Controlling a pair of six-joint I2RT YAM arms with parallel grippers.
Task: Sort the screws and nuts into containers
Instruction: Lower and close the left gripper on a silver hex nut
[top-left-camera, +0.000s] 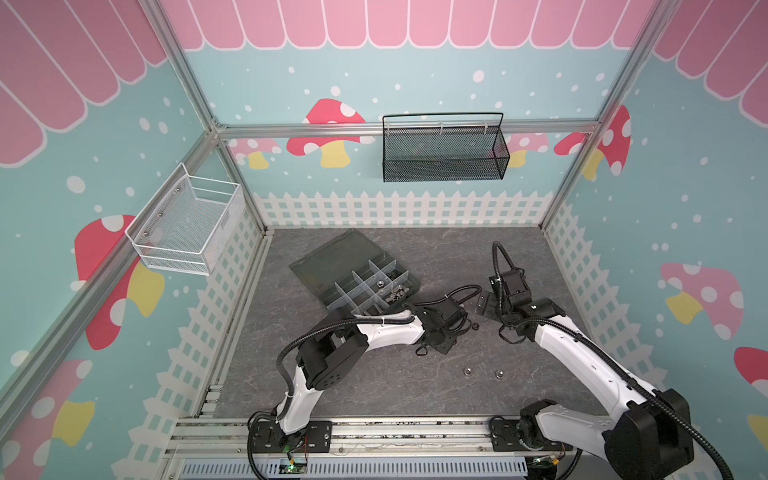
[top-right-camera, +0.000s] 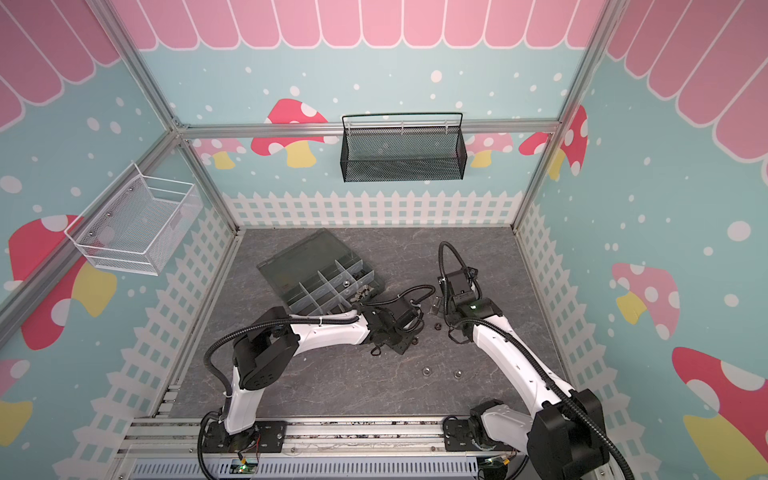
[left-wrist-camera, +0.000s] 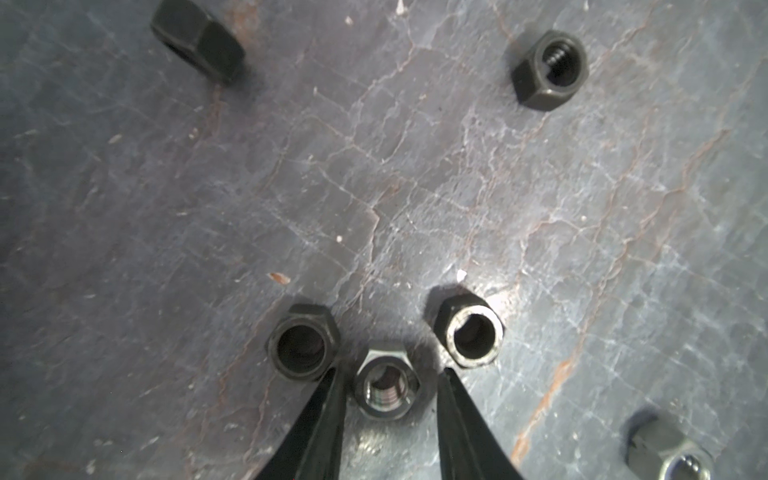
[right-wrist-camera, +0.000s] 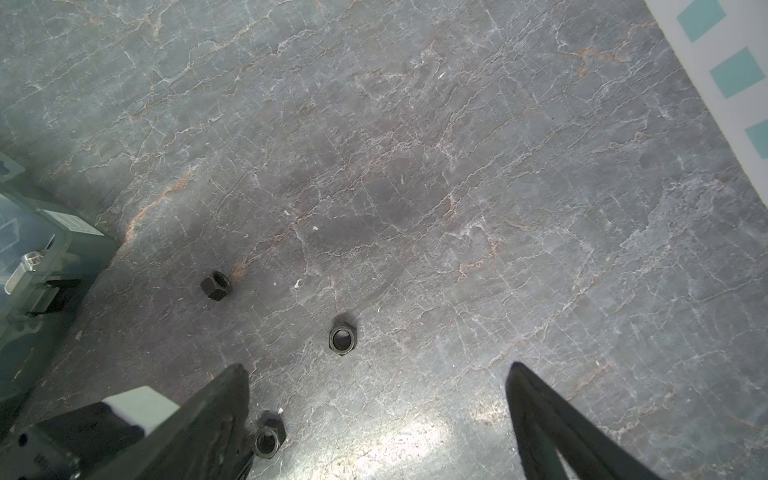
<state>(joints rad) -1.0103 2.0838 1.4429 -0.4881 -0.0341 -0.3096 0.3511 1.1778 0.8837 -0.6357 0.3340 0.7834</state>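
Between L gripper (left-wrist-camera: 389, 370) jaws: silver nut (left-wrist-camera: 387, 388) (unclamped).

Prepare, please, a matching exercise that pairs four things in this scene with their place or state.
Things:
1. left end effector
2. right end effector
3. organiser box
4. black mesh basket

Places or states:
a. hangs on the back wall
b. open, jaws astride a silver nut on the table
c. jaws wide apart, holding nothing
d. lies on the table with its lid open

Pairs: 1-b, 2-c, 3-d, 4-a
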